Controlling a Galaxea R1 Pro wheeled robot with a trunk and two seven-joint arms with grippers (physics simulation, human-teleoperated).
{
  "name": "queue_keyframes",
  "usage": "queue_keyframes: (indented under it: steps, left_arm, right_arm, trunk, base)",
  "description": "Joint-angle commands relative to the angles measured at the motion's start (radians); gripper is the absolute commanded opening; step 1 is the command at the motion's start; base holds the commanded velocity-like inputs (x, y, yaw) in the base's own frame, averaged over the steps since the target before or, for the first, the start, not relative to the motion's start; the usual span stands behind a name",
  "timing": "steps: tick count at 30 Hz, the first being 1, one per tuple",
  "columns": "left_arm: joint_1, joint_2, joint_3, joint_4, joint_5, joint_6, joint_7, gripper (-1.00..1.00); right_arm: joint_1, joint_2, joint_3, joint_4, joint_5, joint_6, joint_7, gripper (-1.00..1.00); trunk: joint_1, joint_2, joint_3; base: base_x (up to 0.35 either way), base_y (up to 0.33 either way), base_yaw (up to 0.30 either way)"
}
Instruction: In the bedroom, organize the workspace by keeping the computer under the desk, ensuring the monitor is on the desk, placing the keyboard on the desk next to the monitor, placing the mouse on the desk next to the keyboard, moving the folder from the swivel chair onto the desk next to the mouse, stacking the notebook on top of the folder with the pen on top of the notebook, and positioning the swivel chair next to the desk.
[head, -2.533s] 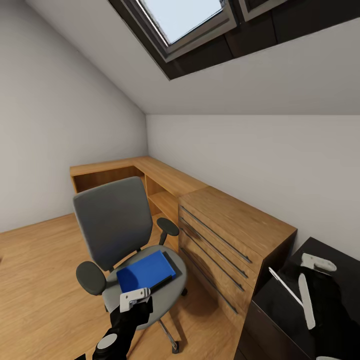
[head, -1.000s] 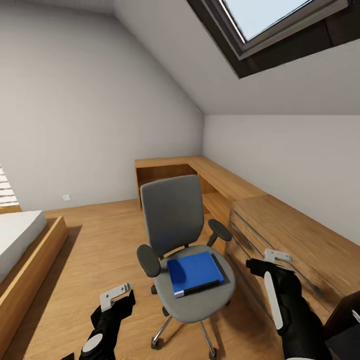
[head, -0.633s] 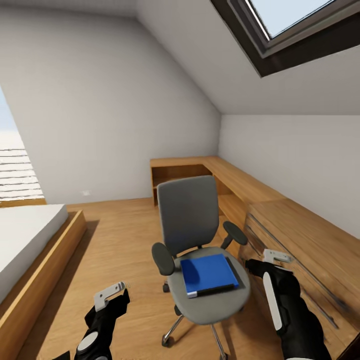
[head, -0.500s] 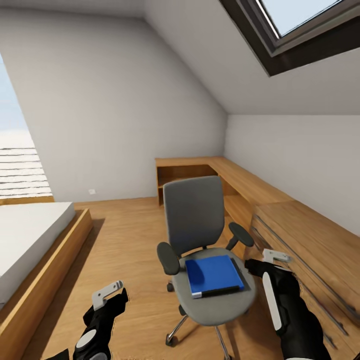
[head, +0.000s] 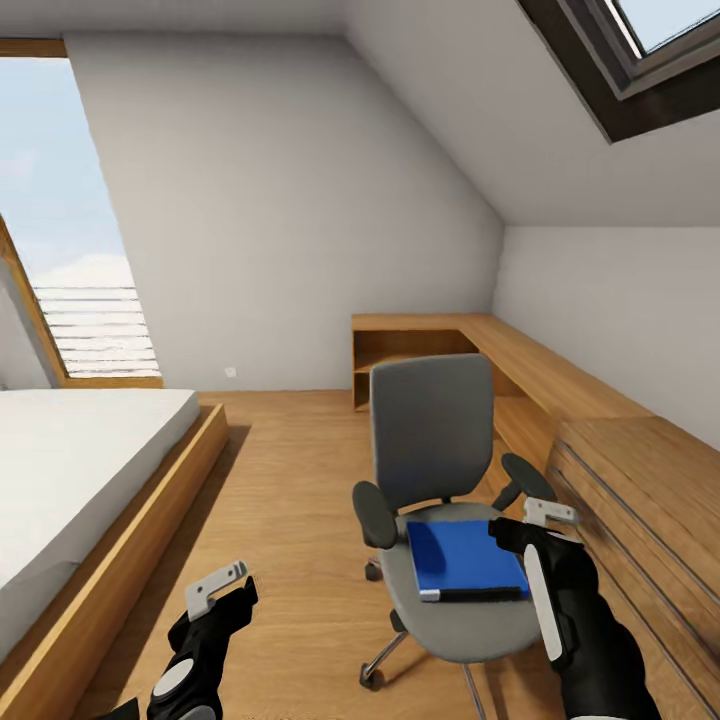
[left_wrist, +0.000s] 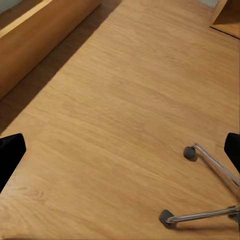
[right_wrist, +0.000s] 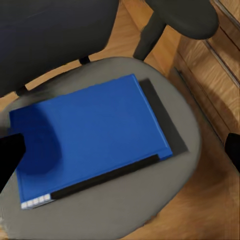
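You are in the bedroom (head: 300, 180), with its sloped pale walls and oak plank floor (head: 290, 480). Take the swivel chair (head: 440, 480) as your landmark. Largest near it is the bed (head: 70, 470), a white mattress in an oak frame, well apart from the chair on its left in the head view. Behind the chair, a low oak shelf unit (head: 450, 345) runs along the far wall and turns the corner; it joins the oak dresser (head: 640, 500) with bar handles, which stands just beside the chair on its right.

The chair itself is upright with its grey back toward the far wall, and its chrome legs and casters (left_wrist: 190, 152) rest on the floor. The blue folder (right_wrist: 87, 135) lies flat on the chair's seat, with a dark strip showing along two of its edges.

Your right end effector (head: 545, 520) hovers well above the seat, by the folder's far right corner in the head view, its fingers wide apart and holding nothing. Your left end effector (head: 218, 588) hangs over bare floor to the left of the chair, its fingers also spread wide and empty.
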Motion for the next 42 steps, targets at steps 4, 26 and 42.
queue_keyframes:
  steps: [4, 26, 42]
  left_arm:
    - [-0.002, 0.001, -0.003, -0.001, 0.006, -0.010, 0.003, 1.00]
    - [-0.002, -0.002, -0.005, 0.000, 0.005, -0.010, 0.002, 1.00]
    - [-0.002, -0.002, -0.006, 0.001, 0.003, -0.012, 0.007, 1.00]
  right_arm:
    - [-0.001, 0.001, -0.001, 0.007, 0.003, 0.005, 0.000, 1.00]
    - [-0.001, 0.000, -0.001, 0.019, 0.003, -0.058, 0.001, 1.00]
    - [-0.001, 0.000, 0.010, 0.036, 0.002, -0.067, 0.000, 1.00]
  trunk:
    - [0.000, -0.001, -0.005]
    - [0.000, -0.001, -0.014]
    - [0.000, -0.001, -0.014]
  base:
    - [0.000, 0.000, 0.219]
    - [0.003, 0.000, 0.072]
    - [0.218, 0.000, 0.000]
